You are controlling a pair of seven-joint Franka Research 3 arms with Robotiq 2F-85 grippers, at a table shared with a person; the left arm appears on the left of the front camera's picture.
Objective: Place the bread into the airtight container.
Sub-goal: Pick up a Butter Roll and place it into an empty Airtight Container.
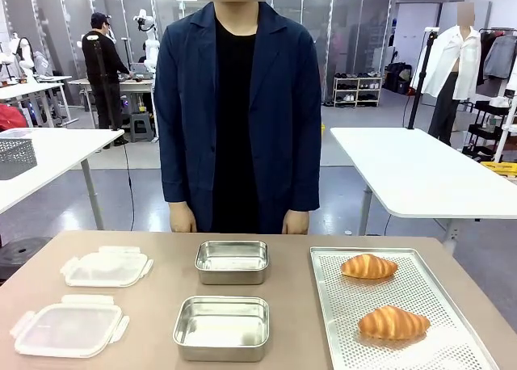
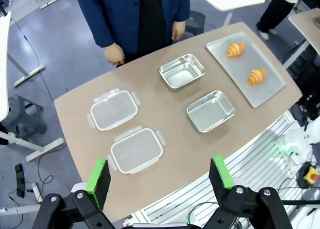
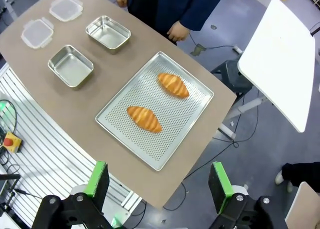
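Two golden croissants, the bread, lie on a perforated metal tray [image 1: 436,346] at the table's right: one farther [image 1: 368,266] [image 2: 235,49] [image 3: 173,84], one nearer [image 1: 393,322] [image 2: 257,76] [image 3: 144,118]. Two steel containers stand mid-table, empty: a far one [image 1: 232,261] [image 2: 182,71] [image 3: 108,33] and a near one [image 1: 222,328] [image 2: 210,111] [image 3: 70,65]. Two clear plastic lids [image 1: 107,266] [image 1: 69,325] lie at the left. My left gripper [image 2: 160,176] hangs open high above the table's near edge. My right gripper [image 3: 159,181] is open too, high above the tray's corner.
A person in a dark blue jacket stands at the far side, hands [image 1: 182,218] [image 1: 295,221] down at the table edge. White tables [image 1: 420,172] stand behind. In the wrist views, white rails [image 2: 260,159] run beneath the table's near edge.
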